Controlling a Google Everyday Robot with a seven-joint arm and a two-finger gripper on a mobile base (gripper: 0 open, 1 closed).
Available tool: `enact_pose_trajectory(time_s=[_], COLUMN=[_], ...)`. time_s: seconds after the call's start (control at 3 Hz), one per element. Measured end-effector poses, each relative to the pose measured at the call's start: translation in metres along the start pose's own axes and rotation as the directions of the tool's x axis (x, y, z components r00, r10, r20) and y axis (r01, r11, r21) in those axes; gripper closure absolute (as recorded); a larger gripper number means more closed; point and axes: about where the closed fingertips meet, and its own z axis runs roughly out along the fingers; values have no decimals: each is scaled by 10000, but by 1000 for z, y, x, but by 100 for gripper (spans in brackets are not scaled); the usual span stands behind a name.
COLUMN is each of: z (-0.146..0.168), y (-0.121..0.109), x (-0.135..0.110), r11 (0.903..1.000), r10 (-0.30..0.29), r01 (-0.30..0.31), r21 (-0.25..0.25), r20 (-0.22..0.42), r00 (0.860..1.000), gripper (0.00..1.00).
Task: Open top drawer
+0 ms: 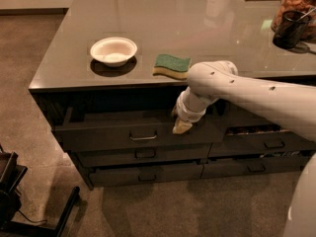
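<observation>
One camera — high, angled down on counter (197, 23), fairly near; end effector (181, 127) mid-frame at top drawer (98, 135).

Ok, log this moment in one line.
top drawer: partly out | gripper: at its front's top edge, right of handle | countertop: bowl, sponge

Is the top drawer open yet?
Partly open: the top drawer juts out past the lower drawers, a gap behind its front. The gripper is at its top edge.

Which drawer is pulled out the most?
The top drawer, the wide one just under the countertop. Its front sticks out well past the drawers below, and the gripper is at its upper edge.
</observation>
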Motion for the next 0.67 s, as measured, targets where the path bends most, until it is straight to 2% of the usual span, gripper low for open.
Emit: enact_pose_trajectory(time_s=[0.33,0.67], z=[0,0], y=[0,0], x=[0,0], r11=[10000,10000], r10=[0,0], r01=[0,0], r21=[-1,-2], r20=[0,0], r00=[10000,10000], gripper=[81,58])
